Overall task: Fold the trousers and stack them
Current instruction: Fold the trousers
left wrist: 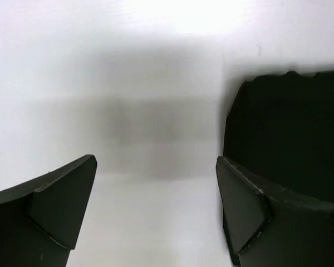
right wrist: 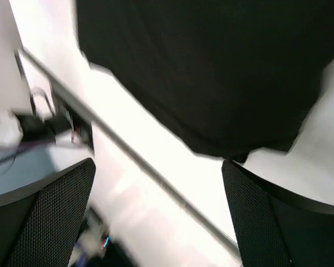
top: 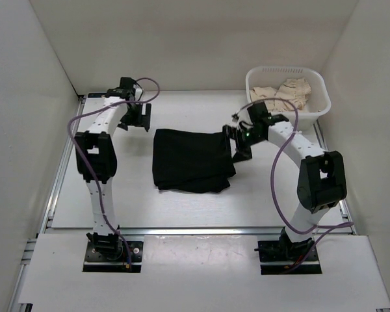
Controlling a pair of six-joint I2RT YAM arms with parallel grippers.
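The black trousers (top: 192,160) lie folded into a rough square in the middle of the table. My left gripper (top: 138,119) is open and empty just off their far left corner; the left wrist view shows the cloth edge (left wrist: 289,133) behind its right finger. My right gripper (top: 236,144) is open and empty at the trousers' right edge, fingers tilted toward the near side. The right wrist view is blurred and shows the trousers (right wrist: 211,67) above the jaws, with nothing between them.
A white basket (top: 320,84) at the back right holds beige cloth pieces (top: 287,93). White walls close in the table at the left, back and right. A metal rail (top: 195,229) runs along the table's near edge.
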